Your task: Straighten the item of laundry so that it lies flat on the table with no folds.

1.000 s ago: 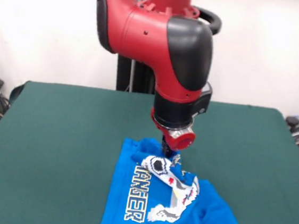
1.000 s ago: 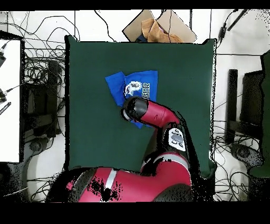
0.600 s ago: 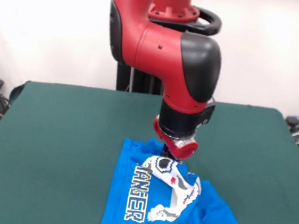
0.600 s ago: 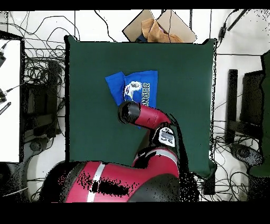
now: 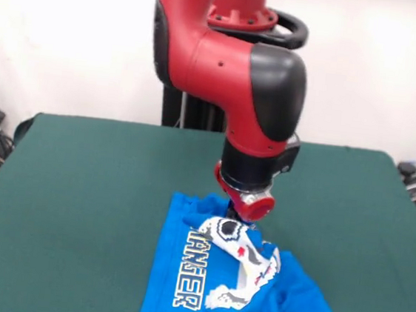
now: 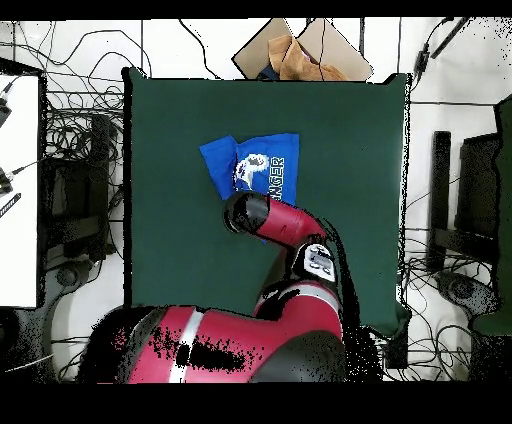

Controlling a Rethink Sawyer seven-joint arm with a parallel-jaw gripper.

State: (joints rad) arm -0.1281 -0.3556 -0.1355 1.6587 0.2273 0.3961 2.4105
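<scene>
The blue T-shirt lies crumpled on the green table, in the lower middle of the front view, running off the bottom edge of the picture. It is not flat: a raised ridge of cloth runs from the upper middle of the shirt down toward the lower right, carrying the white pixel print twisted along it. White letters reading "ANGER" run down the left half of the shirt, and a loose flap spreads out at the lower right.

The red and black arm comes down from the top centre of the frame. Its gripper sits right at the upper end of the shirt's ridge, just under the red wrist. The wrist hides the tips, so although the gripper is closed, I cannot tell whether it is holding cloth.

In the overhead view the shirt shows above the middle of the table, left of centre, with the arm reaching up from the bottom of the frame and covering its lower edge. Above the table's top edge lies a brown cardboard piece, and cables trail along the left side.
</scene>
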